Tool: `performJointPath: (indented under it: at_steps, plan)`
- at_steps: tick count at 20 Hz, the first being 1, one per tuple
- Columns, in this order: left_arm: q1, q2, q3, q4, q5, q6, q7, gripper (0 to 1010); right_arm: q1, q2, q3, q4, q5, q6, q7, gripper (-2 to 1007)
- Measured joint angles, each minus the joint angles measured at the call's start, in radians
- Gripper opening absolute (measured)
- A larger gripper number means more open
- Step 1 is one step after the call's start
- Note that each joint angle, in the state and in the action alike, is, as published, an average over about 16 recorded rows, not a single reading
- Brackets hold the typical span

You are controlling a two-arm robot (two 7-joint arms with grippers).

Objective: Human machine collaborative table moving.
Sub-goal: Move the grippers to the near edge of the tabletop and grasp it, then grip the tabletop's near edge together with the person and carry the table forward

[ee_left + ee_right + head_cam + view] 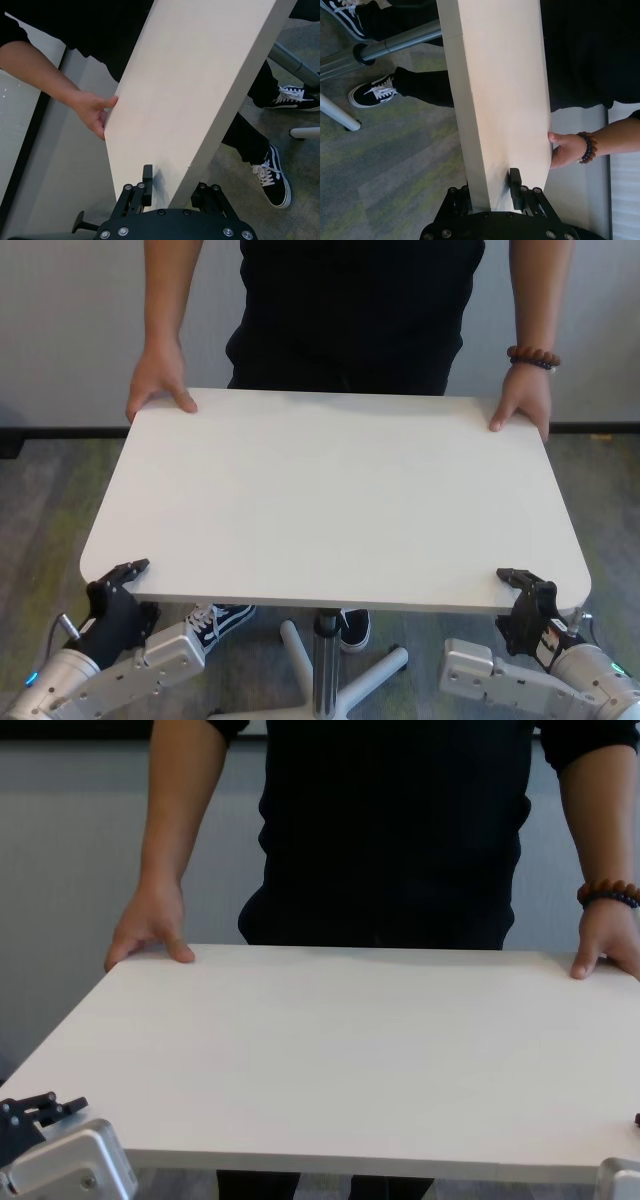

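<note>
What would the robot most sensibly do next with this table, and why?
Probably keep both grips and move the table gently together with the human. The left gripper and right gripper each clamp a near corner of the tabletop edge, and the person's hands hold both far corners, so all four corners are held and the table looks ready to be carried.

The right gripper [490, 192] clamps the near edge of the table [505, 90], one finger on top, one beneath. At the far right corner the human [570, 50] grips it, beaded bracelet [586, 146] on the wrist.
</note>
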Motion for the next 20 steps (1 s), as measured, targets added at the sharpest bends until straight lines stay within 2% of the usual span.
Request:
performJointPath:
  at_steps: [20]
  plan:
    - [0.0,0.0,0.0,0.0,0.0,0.0,0.0,416,0.0,0.0,0.0,0.0,0.0,-0.001,0.0,362]
